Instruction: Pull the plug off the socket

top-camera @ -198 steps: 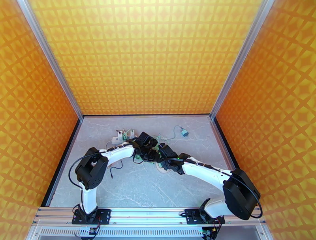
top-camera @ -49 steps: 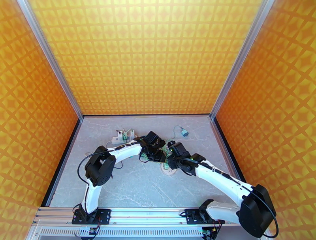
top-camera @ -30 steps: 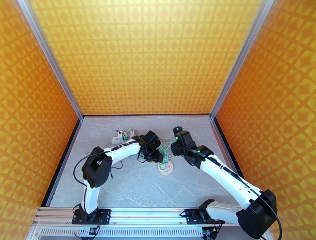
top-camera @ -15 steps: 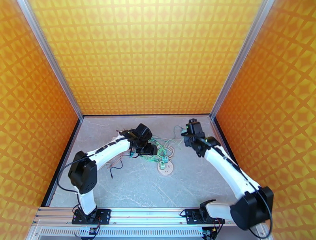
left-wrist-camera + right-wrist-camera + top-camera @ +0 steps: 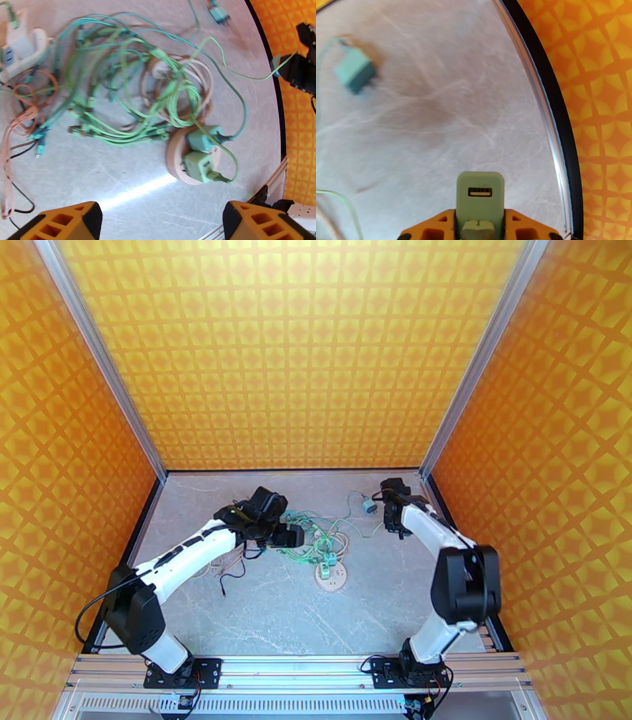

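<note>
A round pinkish socket (image 5: 176, 158) (image 5: 330, 575) lies on the marble table with two green plugs (image 5: 202, 153) (image 5: 328, 559) seated in it, their cables running into a green tangle. My left gripper (image 5: 158, 225) (image 5: 286, 535) hangs open above and left of the socket, with nothing between its orange fingers (image 5: 63, 221). At the back right, near the table's edge, my right gripper (image 5: 480, 223) (image 5: 393, 514) is shut on a green plug (image 5: 480, 195) with a USB port facing the camera.
A loose teal plug (image 5: 354, 71) (image 5: 368, 506) lies just left of the right gripper. Tangled green and pink cables (image 5: 130, 90) spread between the arms. A white power strip (image 5: 19, 45) sits at the back left. The black table rim (image 5: 549, 102) and the orange wall are close on the right.
My right arm has swung away from the socket to the back right corner with the green plug in its grip. My left gripper has drawn back to the left, off the socket.
</note>
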Robot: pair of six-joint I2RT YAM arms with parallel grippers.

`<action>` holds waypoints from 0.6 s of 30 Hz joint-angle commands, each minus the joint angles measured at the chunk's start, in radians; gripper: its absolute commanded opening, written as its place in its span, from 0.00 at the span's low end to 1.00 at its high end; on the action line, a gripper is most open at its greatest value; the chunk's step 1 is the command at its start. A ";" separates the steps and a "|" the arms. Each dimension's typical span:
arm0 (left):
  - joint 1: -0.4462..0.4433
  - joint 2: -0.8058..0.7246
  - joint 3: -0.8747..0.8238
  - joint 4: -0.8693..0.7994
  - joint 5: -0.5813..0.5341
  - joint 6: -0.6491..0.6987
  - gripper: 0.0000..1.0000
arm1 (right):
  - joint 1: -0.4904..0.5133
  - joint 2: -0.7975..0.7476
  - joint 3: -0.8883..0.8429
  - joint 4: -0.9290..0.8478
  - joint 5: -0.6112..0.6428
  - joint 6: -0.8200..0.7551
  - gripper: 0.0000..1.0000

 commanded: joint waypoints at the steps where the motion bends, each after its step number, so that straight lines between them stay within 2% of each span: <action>1: 0.004 -0.036 -0.032 0.022 -0.021 -0.013 0.84 | 0.001 0.075 0.075 -0.051 0.115 -0.003 0.16; 5: 0.005 -0.065 -0.064 0.031 -0.026 -0.018 0.84 | 0.001 0.154 0.088 -0.043 0.167 -0.012 0.18; 12: 0.005 -0.101 -0.098 0.041 -0.029 -0.012 0.86 | 0.001 0.222 0.097 -0.040 0.144 -0.015 0.22; 14: 0.005 -0.109 -0.104 0.044 -0.029 -0.011 0.86 | 0.001 0.230 0.102 -0.046 0.128 -0.014 0.28; 15: 0.005 -0.111 -0.106 0.041 -0.030 -0.011 0.86 | 0.001 0.230 0.103 -0.046 0.116 -0.013 0.35; 16: 0.004 -0.112 -0.107 0.042 -0.030 -0.012 0.86 | 0.001 0.230 0.104 -0.050 0.103 -0.009 0.47; 18: 0.005 -0.113 -0.109 0.040 -0.030 -0.012 0.86 | 0.001 0.226 0.112 -0.059 0.077 -0.003 0.52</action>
